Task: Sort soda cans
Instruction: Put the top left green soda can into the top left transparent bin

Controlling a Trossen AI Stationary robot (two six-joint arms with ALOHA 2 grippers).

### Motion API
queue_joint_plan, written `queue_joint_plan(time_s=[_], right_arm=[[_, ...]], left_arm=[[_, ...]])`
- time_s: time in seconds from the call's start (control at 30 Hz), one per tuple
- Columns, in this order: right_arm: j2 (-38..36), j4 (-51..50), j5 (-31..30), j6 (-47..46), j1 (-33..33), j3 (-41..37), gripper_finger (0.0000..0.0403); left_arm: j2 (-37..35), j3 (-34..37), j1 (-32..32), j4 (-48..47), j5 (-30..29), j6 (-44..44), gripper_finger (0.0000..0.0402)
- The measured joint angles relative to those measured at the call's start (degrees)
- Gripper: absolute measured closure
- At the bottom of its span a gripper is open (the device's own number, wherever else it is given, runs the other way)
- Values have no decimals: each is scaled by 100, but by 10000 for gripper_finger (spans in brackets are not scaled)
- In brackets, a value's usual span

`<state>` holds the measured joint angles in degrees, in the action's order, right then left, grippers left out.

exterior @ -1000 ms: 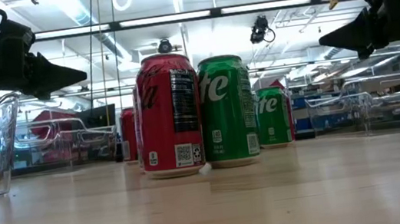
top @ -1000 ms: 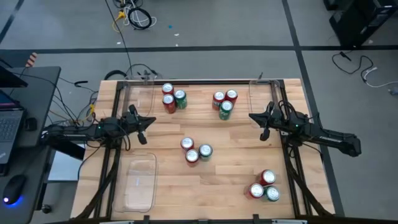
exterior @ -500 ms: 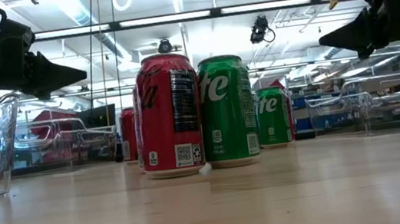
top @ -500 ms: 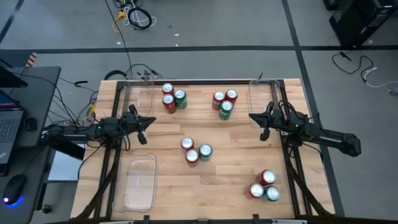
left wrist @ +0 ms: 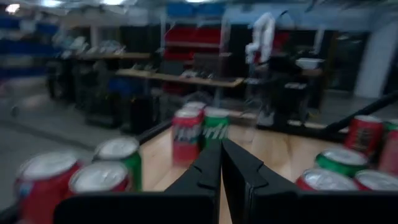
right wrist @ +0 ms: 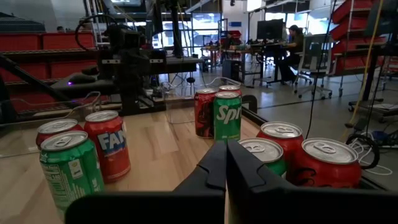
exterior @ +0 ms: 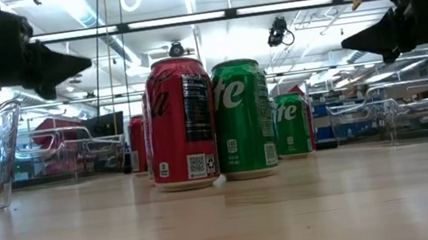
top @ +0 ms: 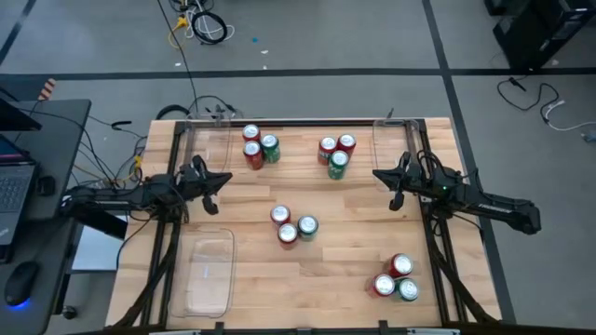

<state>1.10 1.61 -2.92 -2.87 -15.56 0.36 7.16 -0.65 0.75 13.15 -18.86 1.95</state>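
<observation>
Red and green soda cans stand upright on the wooden table in four clusters of three: far left [top: 257, 148], far right [top: 335, 154], middle [top: 293, 226] and near right [top: 396, 278]. In the low view the middle cluster's red can [exterior: 181, 123] and green can [exterior: 243, 119] stand side by side. My left gripper [top: 228, 177] hovers shut above the table's left side, pointing toward the middle, clear of every can. My right gripper [top: 375, 173] hovers shut above the right side, pointing left, also touching nothing.
A clear plastic tray [top: 209, 274] lies at the near left. Two more clear trays sit at the far left [top: 207, 141] and far right [top: 391, 140] edges. Bare wood lies between the clusters. A desk with a laptop [top: 14, 186] stands left of the table.
My left gripper has tipped its fingertips up a little and rolled slightly while staying in place. My right gripper and the cans have kept still.
</observation>
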Motion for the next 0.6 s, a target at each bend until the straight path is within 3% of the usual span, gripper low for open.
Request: queue_joint_plan(time_s=[0.2,0.6], right_arm=[[0,0,0,0,-2,0,402],[0,0,0,0,-2,0,402]], left_arm=[[745,-906,0,-659,263,188,385],[3393,-3376,2,-2451,264,326,385]])
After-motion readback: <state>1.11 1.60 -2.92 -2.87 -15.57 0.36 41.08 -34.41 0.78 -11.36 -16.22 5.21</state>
